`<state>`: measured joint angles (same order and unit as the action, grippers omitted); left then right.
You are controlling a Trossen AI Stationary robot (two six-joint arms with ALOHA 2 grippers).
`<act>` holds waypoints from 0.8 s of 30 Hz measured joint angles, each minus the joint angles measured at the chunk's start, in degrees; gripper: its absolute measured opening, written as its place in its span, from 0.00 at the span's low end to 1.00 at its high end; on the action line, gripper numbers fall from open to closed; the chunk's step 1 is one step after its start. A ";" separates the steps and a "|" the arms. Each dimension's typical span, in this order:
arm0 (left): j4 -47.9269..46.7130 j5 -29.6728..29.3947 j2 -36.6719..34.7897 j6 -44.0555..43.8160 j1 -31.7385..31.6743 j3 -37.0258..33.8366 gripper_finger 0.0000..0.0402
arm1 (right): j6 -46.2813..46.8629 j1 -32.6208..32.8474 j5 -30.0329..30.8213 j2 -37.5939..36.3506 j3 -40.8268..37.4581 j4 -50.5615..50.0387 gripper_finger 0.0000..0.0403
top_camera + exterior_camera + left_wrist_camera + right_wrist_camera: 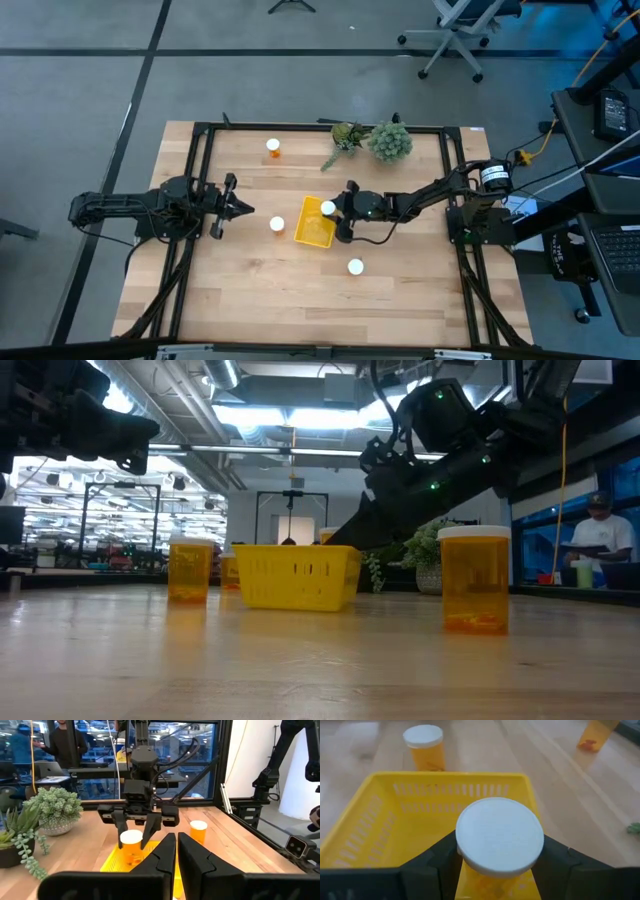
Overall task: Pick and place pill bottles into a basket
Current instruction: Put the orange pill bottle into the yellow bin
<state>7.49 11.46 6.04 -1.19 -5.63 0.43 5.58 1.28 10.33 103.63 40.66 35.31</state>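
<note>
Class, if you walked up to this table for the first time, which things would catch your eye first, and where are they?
The bright yellow basket at mid-table stands out first, with the right gripper holding a white-capped pill bottle over its edge. Three more bottles stand on the bare wood around it, one just left of the basket, near the waiting left gripper.

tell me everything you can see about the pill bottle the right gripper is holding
The pill bottle is a small translucent orange cylinder with a round white cap, plastic by its look. It stands upright, clamped at its sides in the right gripper, held above the yellow basket at the end nearest that arm. Only the fingers touch it; its contents cannot be made out.
</note>
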 joint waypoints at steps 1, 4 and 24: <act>0.00 0.00 0.00 0.00 0.01 0.00 0.04 | 0.15 0.00 -0.31 0.00 0.00 0.01 0.49; 0.00 0.00 0.02 0.00 0.00 0.00 0.04 | 0.20 0.02 -1.01 0.00 0.00 0.02 0.49; 0.00 -0.02 0.01 0.02 0.00 0.00 0.04 | 1.65 -0.37 -2.00 0.00 0.00 -0.01 0.49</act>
<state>7.49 11.44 6.06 -1.17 -5.63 0.43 7.23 0.91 8.33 103.63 40.66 35.30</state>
